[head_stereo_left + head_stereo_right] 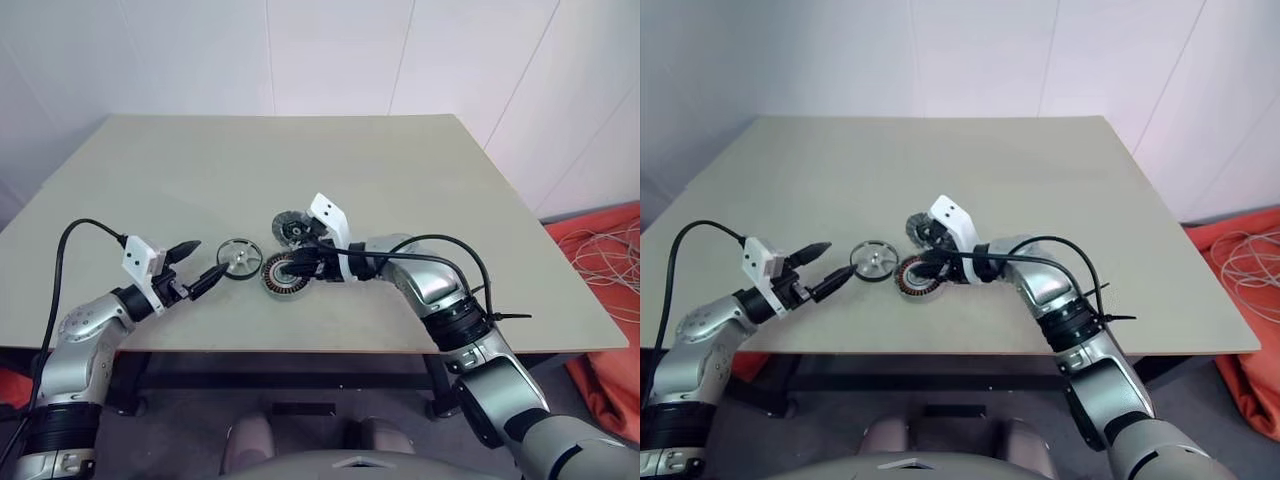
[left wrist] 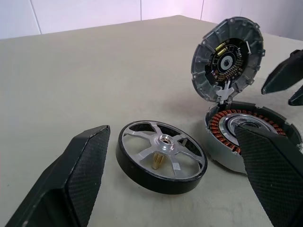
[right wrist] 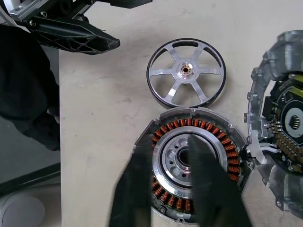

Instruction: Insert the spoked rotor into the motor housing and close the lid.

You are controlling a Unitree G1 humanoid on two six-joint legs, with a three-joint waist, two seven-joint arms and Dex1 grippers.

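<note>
**Motor parts near the front edge of the worktop**

The pale worktop stands before white walls. Near its front edge lie the spoked rotor, the motor housing and the upright lid. Left claw is apart; right claw, over the housing, nearly together, empty.

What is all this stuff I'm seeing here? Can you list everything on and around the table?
spoked rotor: one, silver spokes with dark rim, flat on the table beside the motor housing
motor housing: one, copper windings around a silvery centre, near the table's front
lid: one, grey, standing open behind the housing
table: one, beige
cables: pale coil, on red cloth on the floor to the right
left gripper: black fingers open, next to the rotor
right gripper: black fingers over the housing's centre
</note>
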